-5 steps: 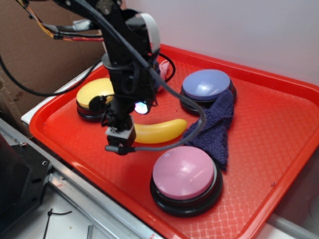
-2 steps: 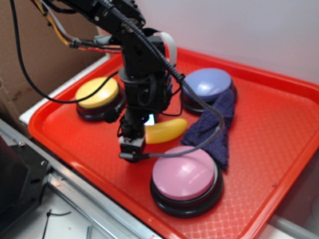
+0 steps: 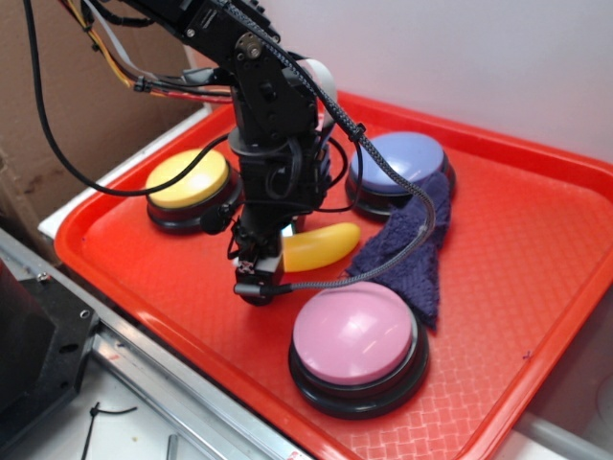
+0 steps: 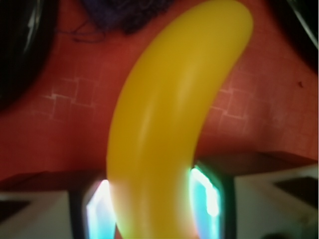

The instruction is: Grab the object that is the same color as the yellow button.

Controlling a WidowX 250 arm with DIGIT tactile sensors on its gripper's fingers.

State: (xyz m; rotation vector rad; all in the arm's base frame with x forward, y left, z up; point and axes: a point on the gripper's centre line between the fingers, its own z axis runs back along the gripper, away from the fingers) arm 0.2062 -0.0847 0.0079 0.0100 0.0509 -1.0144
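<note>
A shallow red plastic tray (image 3: 536,287) with a waffle-textured floor and raised rim holds everything in the exterior view. Toward its 9 o'clock side sits the round push button with a domed yellow top on a black base (image 3: 188,177). At about 12 o'clock is a similar button with a blue-purple dome (image 3: 400,160), and at about 6 o'clock a third with a pink dome (image 3: 354,333). A crumpled dark navy knitted cloth (image 3: 410,244) lies between the blue-purple and pink buttons, touching the blue-purple one's front edge.

Near the tray's centre lies the smooth, glossy yellow plastic toy banana (image 3: 321,245), resting flat on the floor, gently curved. Its visible end points toward 3 o'clock and sits just beside the cloth; its other end is hidden behind the arm. In the wrist view the banana (image 4: 169,124) fills the frame, a plain unmarked yellow with soft highlights along its length, its rounded tip at about 1 o'clock and the cloth (image 4: 124,12) near it at 12 o'clock.

The black robot gripper (image 3: 259,273) is lowered to the tray over the banana's hidden end. In the wrist view its fingers (image 4: 97,209) stand on either side of the banana, apart, straddling it closely; whether they press on it I cannot tell.
</note>
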